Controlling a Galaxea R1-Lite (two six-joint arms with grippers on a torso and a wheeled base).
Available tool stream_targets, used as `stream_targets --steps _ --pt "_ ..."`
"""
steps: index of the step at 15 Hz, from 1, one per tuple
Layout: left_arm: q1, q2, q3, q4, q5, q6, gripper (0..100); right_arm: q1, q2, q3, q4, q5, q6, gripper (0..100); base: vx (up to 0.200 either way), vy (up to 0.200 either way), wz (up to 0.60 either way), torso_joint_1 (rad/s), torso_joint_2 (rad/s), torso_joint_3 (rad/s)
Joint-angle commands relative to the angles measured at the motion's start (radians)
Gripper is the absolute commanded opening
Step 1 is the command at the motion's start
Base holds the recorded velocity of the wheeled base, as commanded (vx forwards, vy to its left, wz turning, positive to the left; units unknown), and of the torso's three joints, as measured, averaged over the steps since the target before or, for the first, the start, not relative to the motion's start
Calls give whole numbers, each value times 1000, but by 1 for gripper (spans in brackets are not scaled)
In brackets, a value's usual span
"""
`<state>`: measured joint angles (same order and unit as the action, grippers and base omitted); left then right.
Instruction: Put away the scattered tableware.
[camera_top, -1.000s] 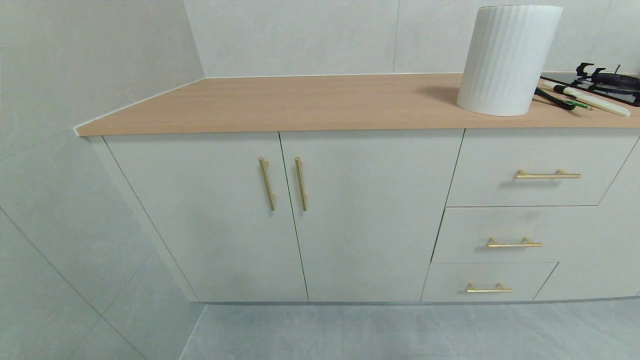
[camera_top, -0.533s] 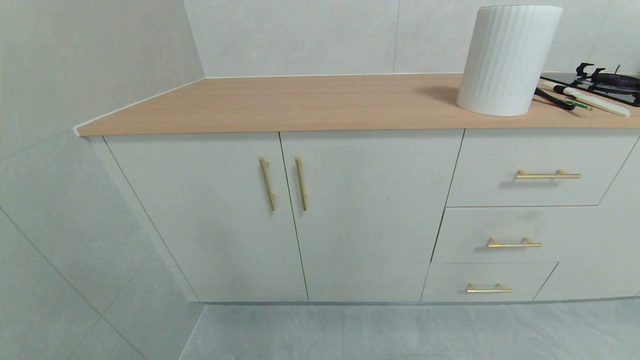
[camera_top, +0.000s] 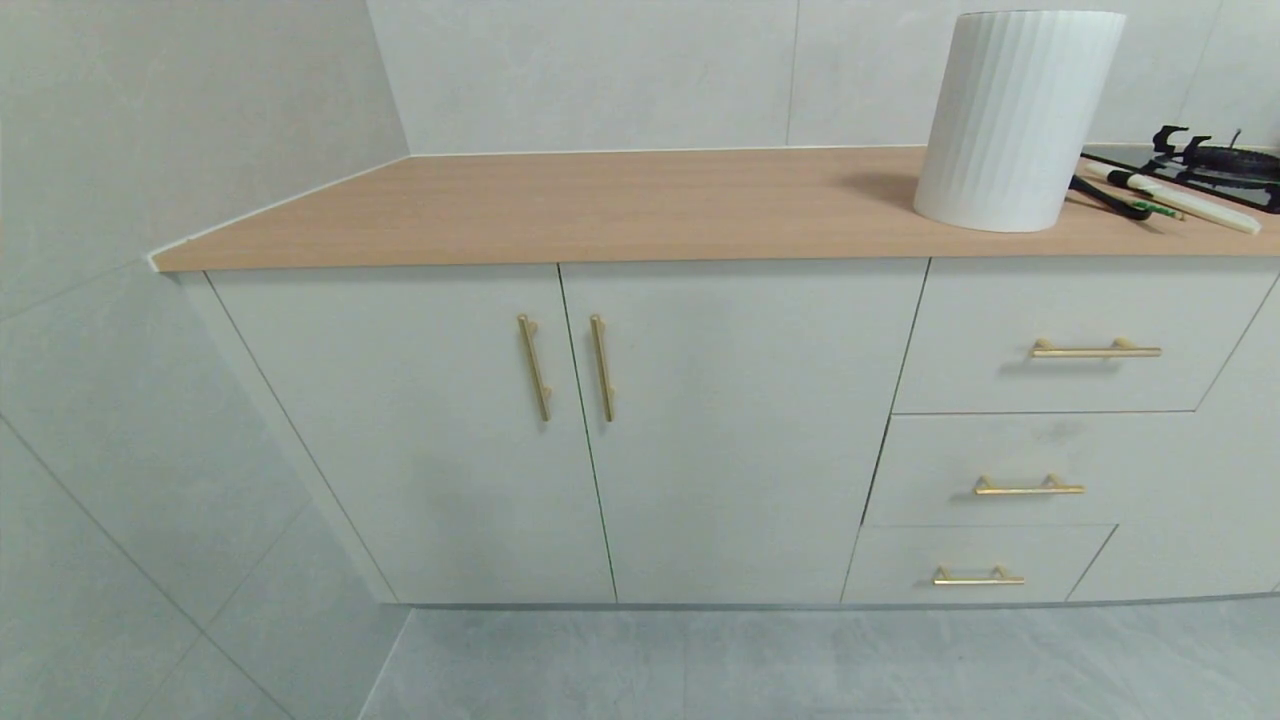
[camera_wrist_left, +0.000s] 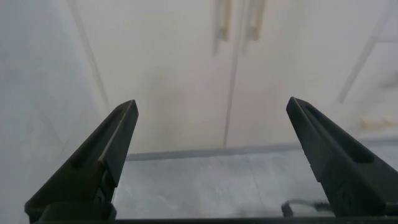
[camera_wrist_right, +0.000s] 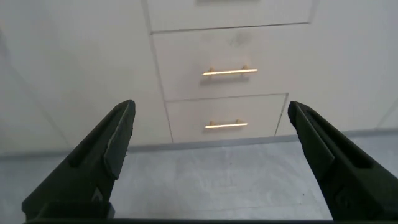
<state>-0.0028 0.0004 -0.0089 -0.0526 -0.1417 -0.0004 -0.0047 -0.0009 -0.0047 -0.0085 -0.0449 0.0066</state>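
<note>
Utensils (camera_top: 1165, 195) lie slantwise at counter's (camera_top: 600, 205) right end, above drawers (camera_top: 1090, 380); right gripper (camera_wrist_right: 210, 104) likely nearer than left gripper (camera_wrist_left: 210, 104); both empty, spread apart.

No writing or number can be read anywhere. The cabinet (camera_top: 740, 430) fronts and the container (camera_top: 1010, 120) are plain.

A white ribbed cylindrical container (camera_top: 1015, 120) is set rightward on the wooden countertop (camera_top: 600, 205); black and cream utensils (camera_top: 1180, 200) are laid just right of it.
</note>
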Motion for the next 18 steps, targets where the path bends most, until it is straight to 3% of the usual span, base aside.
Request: stream_targets --steps 1,3,4,5,6,7,18 --pt "0 0 9 2 -32 42 100 0 2 5 7 13 -33 100 0 0 0 0 0 0" --pt "0 0 9 5 -35 62 100 0 2 5 7 13 -37 100 0 0 0 0 0 0" --pt "0 0 9 17 14 96 100 0 2 5 7 11 -37 100 0 0 0 0 0 0" --pt "0 0 9 51 114 120 100 0 2 5 7 11 -34 100 0 0 0 0 0 0" --pt "0 0 9 60 111 42 100 0 2 5 7 11 -33 100 0 0 0 0 0 0" --pt "0 0 9 56 111 17 100 0 2 5 7 11 -33 100 0 0 0 0 0 0" --pt "0 0 9 56 109 23 100 0 2 5 5 13 -27 100 0 0 0 0 0 0"
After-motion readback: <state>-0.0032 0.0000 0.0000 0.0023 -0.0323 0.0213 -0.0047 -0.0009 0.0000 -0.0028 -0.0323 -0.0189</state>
